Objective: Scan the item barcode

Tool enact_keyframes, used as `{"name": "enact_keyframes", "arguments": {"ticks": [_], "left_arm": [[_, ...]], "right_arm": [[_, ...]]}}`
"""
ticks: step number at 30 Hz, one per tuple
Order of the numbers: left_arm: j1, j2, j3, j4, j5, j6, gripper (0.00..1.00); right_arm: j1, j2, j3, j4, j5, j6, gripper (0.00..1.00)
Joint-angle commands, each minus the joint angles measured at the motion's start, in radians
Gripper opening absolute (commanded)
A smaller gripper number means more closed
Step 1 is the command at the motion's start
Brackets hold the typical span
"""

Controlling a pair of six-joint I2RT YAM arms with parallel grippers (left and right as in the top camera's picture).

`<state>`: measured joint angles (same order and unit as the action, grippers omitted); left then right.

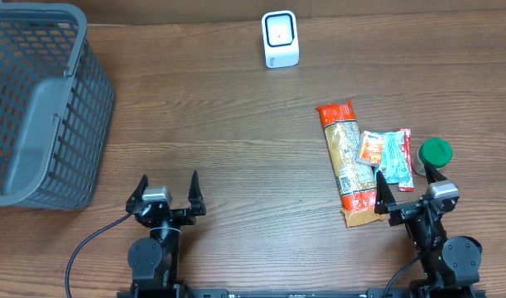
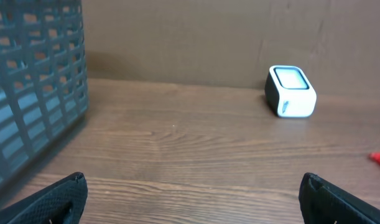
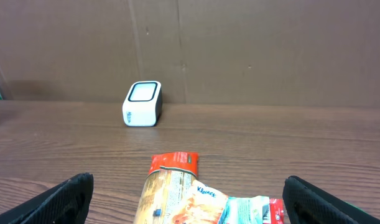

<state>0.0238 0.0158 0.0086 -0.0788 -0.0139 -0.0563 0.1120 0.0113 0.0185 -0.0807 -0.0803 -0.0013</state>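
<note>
1. Left gripper (image 1: 166, 189) raised at the near edge of the table (image 1: 236, 124), jaws spread wide, nothing between them
2. Right gripper (image 1: 408, 182) likewise spread wide and empty, one finger above the near end of the long orange packet (image 1: 347, 161)
3. Packet flat on the wood, right of centre; orange sachet (image 1: 372, 149) and teal sachet (image 1: 395, 155) overlapping along its right side, green lid (image 1: 436, 151) just beside them
4. White scanner (image 1: 281, 39) upright at the far edge, well apart from the packets
5. Grey basket (image 1: 37, 99) at far left
</note>
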Motion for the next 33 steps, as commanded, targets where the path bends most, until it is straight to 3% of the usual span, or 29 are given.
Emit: {"name": "enact_keyframes", "arguments": {"ticks": [1,33], "left_arm": [[0.003,-0.013,-0.004,0.002,0.025,0.084,1.0],[0.004,-0.012,-0.004,0.002,0.025,0.079,1.0]], "right_arm": [[-0.003,-0.007,-0.011,0.003,0.0,-0.007,1.0],[-0.003,-0.008,-0.011,0.003,0.0,-0.007,1.0]]}}
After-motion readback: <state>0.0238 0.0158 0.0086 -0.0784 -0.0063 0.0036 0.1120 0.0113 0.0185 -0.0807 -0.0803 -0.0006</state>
